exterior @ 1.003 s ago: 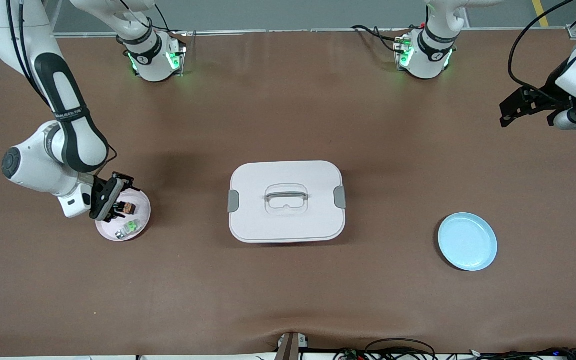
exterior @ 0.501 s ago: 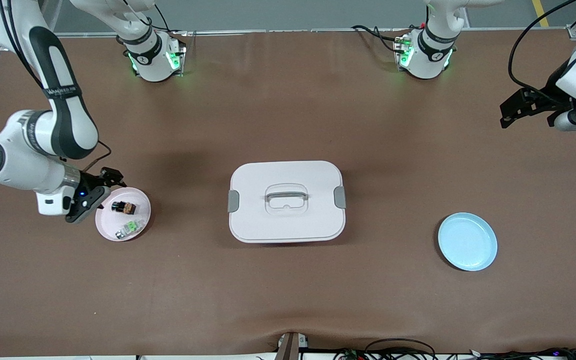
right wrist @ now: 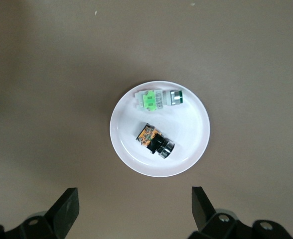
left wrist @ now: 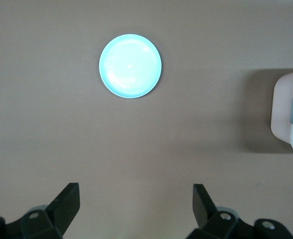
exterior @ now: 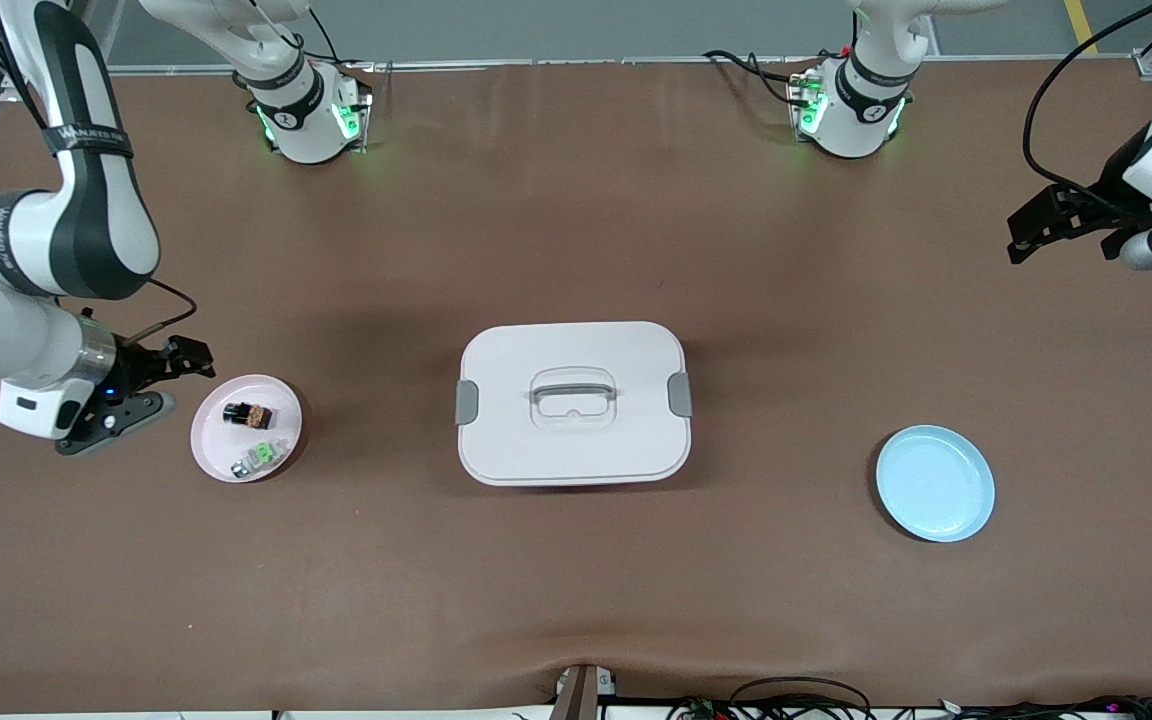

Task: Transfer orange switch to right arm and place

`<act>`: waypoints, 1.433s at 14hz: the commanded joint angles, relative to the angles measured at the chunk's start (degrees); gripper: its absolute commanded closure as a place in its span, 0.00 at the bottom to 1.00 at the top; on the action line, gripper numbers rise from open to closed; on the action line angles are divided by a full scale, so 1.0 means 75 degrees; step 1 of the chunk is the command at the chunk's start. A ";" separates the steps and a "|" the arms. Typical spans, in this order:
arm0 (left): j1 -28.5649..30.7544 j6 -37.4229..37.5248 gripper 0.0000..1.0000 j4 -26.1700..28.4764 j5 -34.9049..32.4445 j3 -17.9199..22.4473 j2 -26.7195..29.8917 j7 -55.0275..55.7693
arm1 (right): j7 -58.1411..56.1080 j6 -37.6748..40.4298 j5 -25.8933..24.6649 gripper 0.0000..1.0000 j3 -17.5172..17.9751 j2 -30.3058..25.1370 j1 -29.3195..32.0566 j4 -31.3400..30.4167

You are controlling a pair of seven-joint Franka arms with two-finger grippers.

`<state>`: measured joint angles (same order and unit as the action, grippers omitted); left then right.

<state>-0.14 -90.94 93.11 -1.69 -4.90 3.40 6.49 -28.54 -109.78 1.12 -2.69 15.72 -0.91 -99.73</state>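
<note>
orange switch [exterior: 247, 412] on pink plate [exterior: 282, 446], right pincer [exterior: 181, 357] open, no readable labels

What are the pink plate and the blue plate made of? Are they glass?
Probably not glass. The pink plate looks like smooth plastic: solid colour, soft shine, nothing shows through. The blue plate looks the same, with a glossy sheen in the left wrist view. Glazed ceramic cannot be ruled out.

The right gripper [exterior: 191, 357] hangs well above the tabletop [exterior: 576, 580], jaws wide apart. The left gripper [exterior: 1021, 240] waits up high at its own end, jaws wide apart too.
</note>
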 commanded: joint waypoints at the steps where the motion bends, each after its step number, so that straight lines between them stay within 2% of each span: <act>1: 0.0147 -0.0016 0.00 -0.0122 0.0002 0.0020 -0.0090 -0.0104 | 0.0301 0.0864 -0.0150 0.00 -0.0004 0.0188 0.0132 0.1245; 3: 0.0147 -0.0016 0.00 -0.0134 0.0002 0.0021 -0.0183 -0.0104 | 0.0825 0.1056 -0.0150 0.00 -0.0016 0.0259 0.0331 0.1659; 7: 0.0159 -0.0108 0.00 -0.0146 0.0002 0.0021 -0.0196 -0.0092 | 0.3027 0.1255 -0.0173 0.00 -0.0016 0.0271 0.0542 0.2070; 9: 0.0159 -0.0109 0.00 -0.0145 0.0002 0.0021 -0.0231 -0.0092 | 0.3125 0.1197 -0.0185 0.00 -0.0016 0.0271 0.0613 0.2140; 14: 0.0112 -0.0086 0.00 -0.0134 0.0002 0.0009 -0.0254 0.0001 | 0.3126 0.1278 -0.0372 0.00 -0.0004 0.0259 0.0847 0.3136; 19: 0.0112 -0.0051 0.00 -0.0146 0.0014 -0.0014 -0.0254 0.0001 | 0.3242 0.1465 -0.0196 0.00 0.0020 0.0072 0.1012 0.3172; 20: 0.0112 -0.0051 0.00 -0.0134 0.0014 -0.0015 -0.0254 -0.0010 | 0.3777 0.1536 -0.0197 0.00 0.0019 0.0037 0.1023 0.3230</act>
<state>0.78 -91.80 93.09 -1.69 -4.86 1.90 6.38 -4.72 -100.29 -0.21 -3.61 16.75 5.80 -76.82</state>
